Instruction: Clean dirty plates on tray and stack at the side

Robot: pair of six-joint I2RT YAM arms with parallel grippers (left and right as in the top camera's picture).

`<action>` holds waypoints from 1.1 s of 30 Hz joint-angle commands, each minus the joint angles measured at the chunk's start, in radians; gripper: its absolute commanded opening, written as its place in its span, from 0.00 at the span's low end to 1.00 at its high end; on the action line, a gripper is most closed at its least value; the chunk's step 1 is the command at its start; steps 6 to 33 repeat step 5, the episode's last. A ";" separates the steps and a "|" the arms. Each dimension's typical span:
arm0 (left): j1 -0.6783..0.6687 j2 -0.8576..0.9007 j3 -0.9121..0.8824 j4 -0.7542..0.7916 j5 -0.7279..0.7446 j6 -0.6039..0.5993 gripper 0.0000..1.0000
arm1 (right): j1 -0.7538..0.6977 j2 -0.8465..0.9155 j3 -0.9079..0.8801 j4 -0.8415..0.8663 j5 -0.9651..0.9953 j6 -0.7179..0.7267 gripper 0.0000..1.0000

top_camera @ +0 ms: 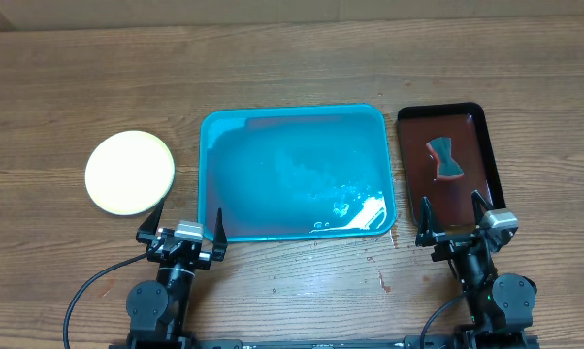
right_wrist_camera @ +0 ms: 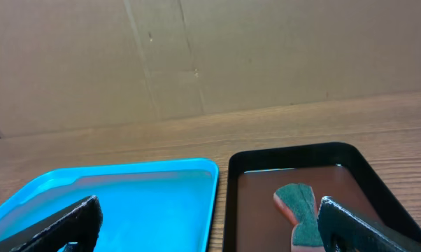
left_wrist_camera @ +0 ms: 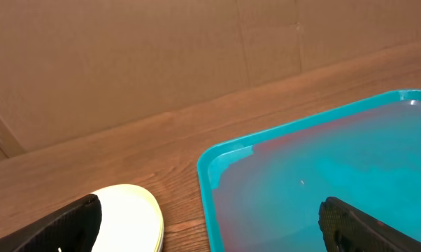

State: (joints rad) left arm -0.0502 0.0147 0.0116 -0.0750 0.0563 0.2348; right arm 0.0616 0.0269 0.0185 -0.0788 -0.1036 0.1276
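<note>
The pale yellow-green plate (top_camera: 129, 172) lies flat on the desk (top_camera: 79, 78) at centre left of the overhead frame. It is just beside the left rim of the turquoise tray (top_camera: 207, 174) and does not touch it. Only one disc shows from above; whether other plates lie beneath it cannot be told.

The tray fills the frame centre with its long axis running left to right. It holds no plate, only a wet film and droplets toward its lower right corner.

The left pincer (top_camera: 190, 207) sits at the tray's lower left corner, jaws wide and empty. The plate lies near it, up and to the left.

The right pincer (top_camera: 452, 199), also wide and empty, sits at the lower end of the dark brown-red tray (top_camera: 402, 145). The green sponge (top_camera: 445, 160) lies straight ahead of it, long axis up the frame.

Judgement: the left arm is the nearer one for any plate handling, and the right arm for the sponge.
</note>
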 commanded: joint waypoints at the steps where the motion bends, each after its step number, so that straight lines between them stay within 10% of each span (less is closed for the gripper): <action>1: 0.006 -0.010 -0.007 0.002 0.012 -0.026 1.00 | 0.010 -0.009 -0.011 0.005 0.006 0.004 1.00; 33: 0.006 -0.010 -0.007 0.002 0.012 -0.026 1.00 | 0.010 -0.009 -0.011 0.005 0.006 0.004 1.00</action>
